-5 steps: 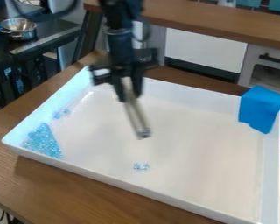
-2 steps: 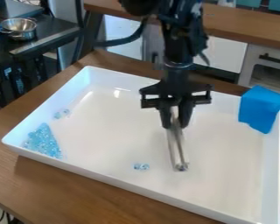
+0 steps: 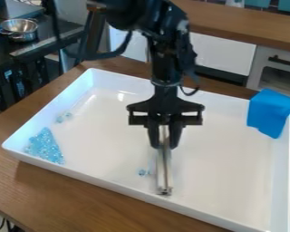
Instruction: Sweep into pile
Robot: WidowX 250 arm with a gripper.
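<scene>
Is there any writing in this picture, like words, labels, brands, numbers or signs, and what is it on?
No text can be read.
Arm: pale marks, too small to tell whether they are lettering.
White tray, blue beads, long tool: no lettering visible.

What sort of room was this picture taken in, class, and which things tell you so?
Probably a robotics lab or workshop with kitchen-like furniture: a robot arm reaches over a white tray on a wooden table, and a metal pot sits on a dark surface behind.
</scene>
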